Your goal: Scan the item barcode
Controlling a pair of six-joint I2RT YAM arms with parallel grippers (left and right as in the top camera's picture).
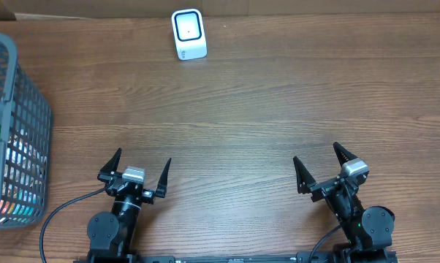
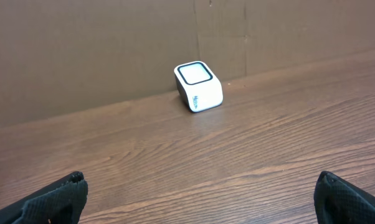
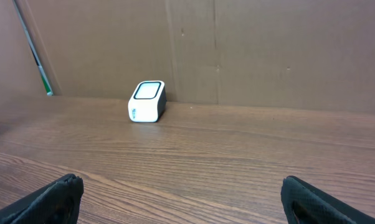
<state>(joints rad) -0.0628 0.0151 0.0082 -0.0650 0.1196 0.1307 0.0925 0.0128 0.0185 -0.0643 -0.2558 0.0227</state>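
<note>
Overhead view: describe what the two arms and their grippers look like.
Both arms are black with round joints. The left gripper and right gripper each have two pointed black fingers flanking a silver-grey block. A black cable loops out from the left arm.

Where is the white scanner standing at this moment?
In the overhead view, the white scanner stands at the far edge of the table, slightly left of centre, close to the cardboard wall, well apart from the basket at the left edge.
</note>
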